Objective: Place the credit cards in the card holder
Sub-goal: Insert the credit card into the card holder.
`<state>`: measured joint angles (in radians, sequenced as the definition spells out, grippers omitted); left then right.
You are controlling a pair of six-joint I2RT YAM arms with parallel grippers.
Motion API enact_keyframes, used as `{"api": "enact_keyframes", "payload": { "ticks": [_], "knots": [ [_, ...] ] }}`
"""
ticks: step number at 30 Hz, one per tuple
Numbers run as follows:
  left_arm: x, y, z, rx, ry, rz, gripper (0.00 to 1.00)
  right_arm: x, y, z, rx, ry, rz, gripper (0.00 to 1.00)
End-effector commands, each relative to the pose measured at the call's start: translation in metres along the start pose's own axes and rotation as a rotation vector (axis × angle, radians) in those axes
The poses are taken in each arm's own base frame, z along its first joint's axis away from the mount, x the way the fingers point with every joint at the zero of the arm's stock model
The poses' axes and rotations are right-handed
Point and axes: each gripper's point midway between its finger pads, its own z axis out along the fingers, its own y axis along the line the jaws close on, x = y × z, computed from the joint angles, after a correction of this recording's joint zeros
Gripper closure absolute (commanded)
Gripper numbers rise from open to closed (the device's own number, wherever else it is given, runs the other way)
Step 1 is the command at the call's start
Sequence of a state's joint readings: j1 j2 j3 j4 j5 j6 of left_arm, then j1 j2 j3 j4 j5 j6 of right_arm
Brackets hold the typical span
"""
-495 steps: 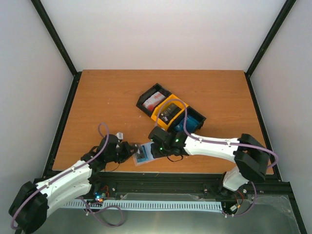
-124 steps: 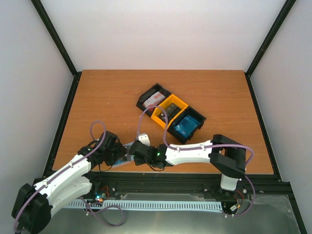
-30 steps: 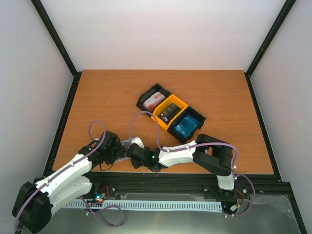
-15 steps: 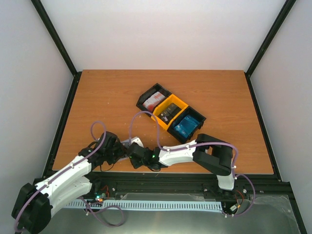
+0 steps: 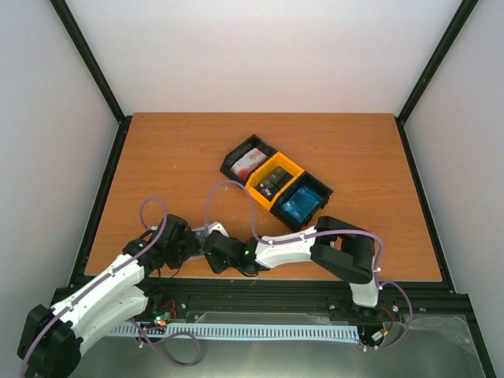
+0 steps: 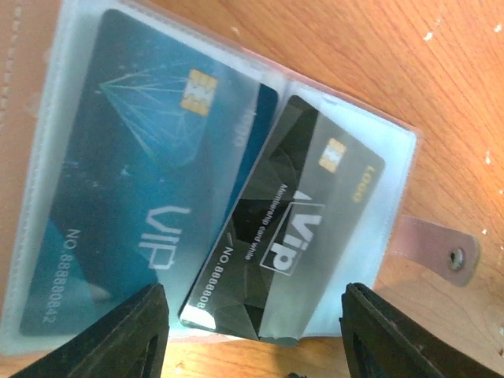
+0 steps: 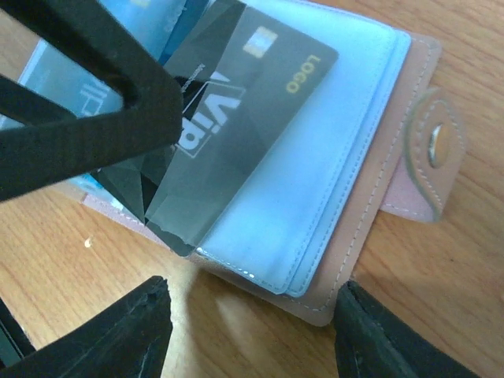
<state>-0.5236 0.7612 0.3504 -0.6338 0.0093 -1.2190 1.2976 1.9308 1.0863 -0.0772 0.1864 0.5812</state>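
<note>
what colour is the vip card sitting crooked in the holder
Crooked card: black-grey, gold lettering; clearest in right wrist view.

A desk (image 5: 181, 150) with an orange-brown wood-grain top fills the middle of the top view, closed in by a plain white back wall (image 5: 268, 55), a white left wall (image 5: 39, 157) and a white right wall (image 5: 468, 181). A black left post (image 5: 87, 57) and a black right post (image 5: 439, 57) slant up from the desk's far corners along the wall seams. A black rail (image 5: 315, 298) runs along its near edge, with a grey metal surface (image 5: 315, 358) below. The light is soft and even, leaving only faint shadows on the wood.
</note>
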Motion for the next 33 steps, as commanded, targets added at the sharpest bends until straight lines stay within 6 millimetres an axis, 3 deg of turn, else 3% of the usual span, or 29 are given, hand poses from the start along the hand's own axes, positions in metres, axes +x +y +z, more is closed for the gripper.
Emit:
{"api": "enact_keyframes", "payload": {
  "ticks": [1, 11, 17, 26, 33],
  "knots": [
    [-0.007, 0.007, -0.002, -0.043, -0.041, -0.042, 0.39, 0.039, -0.013, 0.016, 0.041, 0.129, -0.093, 0.41],
    [-0.007, 0.006, 0.005, -0.018, -0.049, -0.065, 0.5, 0.047, -0.022, 0.033, 0.129, 0.133, -0.103, 0.39],
    [-0.001, 0.012, 0.012, -0.012, -0.025, -0.081, 0.52, 0.053, -0.03, 0.041, 0.16, 0.12, -0.036, 0.44],
    [0.003, 0.004, 0.014, 0.047, -0.009, -0.088, 0.52, 0.049, -0.03, 0.04, 0.169, 0.096, 0.081, 0.57],
    [-0.008, 0.016, 0.004, -0.037, -0.072, -0.12, 0.46, 0.03, -0.015, 0.016, 0.073, 0.042, 0.07, 0.43]
  ]
}}
